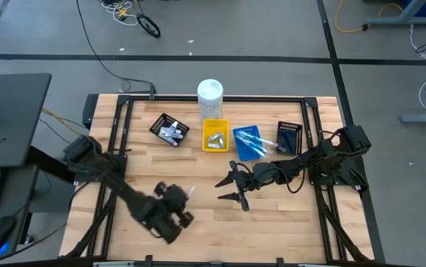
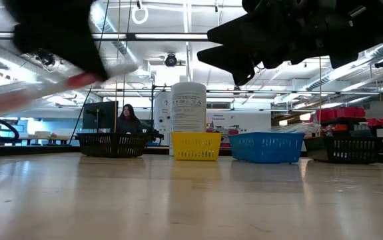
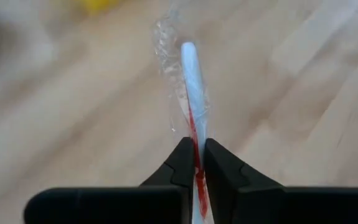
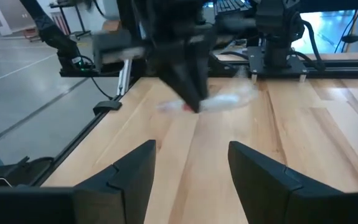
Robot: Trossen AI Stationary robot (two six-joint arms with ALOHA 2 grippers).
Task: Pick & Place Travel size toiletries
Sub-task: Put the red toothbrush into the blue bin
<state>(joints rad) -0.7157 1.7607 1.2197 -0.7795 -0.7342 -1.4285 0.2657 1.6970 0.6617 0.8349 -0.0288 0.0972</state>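
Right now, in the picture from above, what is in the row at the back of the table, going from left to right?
Black basket → yellow tray → blue tray → second black basket. The tall white container stands behind the yellow tray, so it has no clear place in the row.

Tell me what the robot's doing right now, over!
Left tool shut on wrapped toothbrush, lifted off table. Right tool open, empty, mid-table. Nothing blocking.

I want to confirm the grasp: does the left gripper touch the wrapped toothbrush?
Touching. In the left wrist view, the left gripper is shut on the wrapped toothbrush, both fingers pressing its red-and-white handle.
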